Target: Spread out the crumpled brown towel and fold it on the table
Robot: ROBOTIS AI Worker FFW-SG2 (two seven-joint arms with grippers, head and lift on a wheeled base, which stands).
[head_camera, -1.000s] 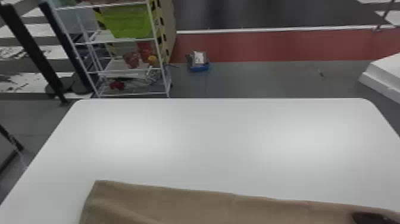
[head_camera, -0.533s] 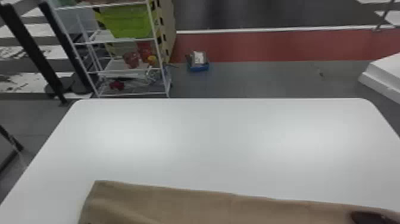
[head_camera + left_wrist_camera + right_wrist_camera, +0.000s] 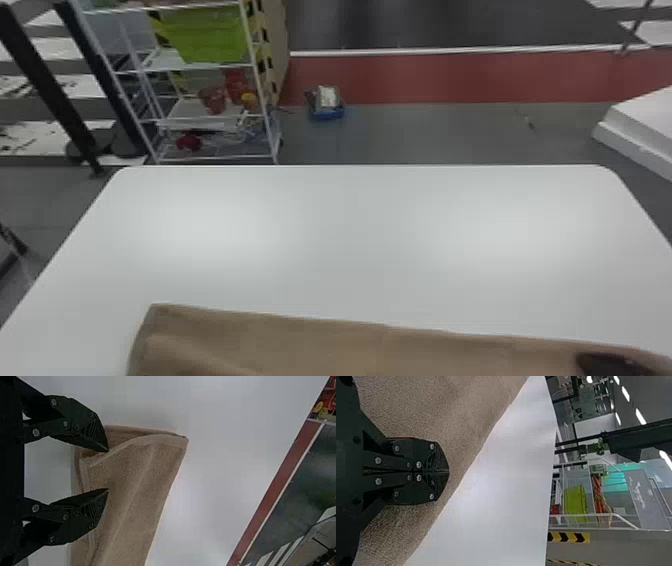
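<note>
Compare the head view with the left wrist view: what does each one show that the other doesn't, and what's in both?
Head view: the green bin, the blue tray on the floor and the right gripper at the towel.
Left wrist view: the left gripper, fingers apart above the towel, and a towel layer peeking out from under the top one.
Both: the brown towel, the white table and the red floor strip.

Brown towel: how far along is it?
Spreading looks done: the brown towel lies fairly flat on the table. Folding seems under way, with layered edges at its left end, under the open left gripper. The right gripper is shut by the towel. Those uneven edges probably still need aligning.
</note>
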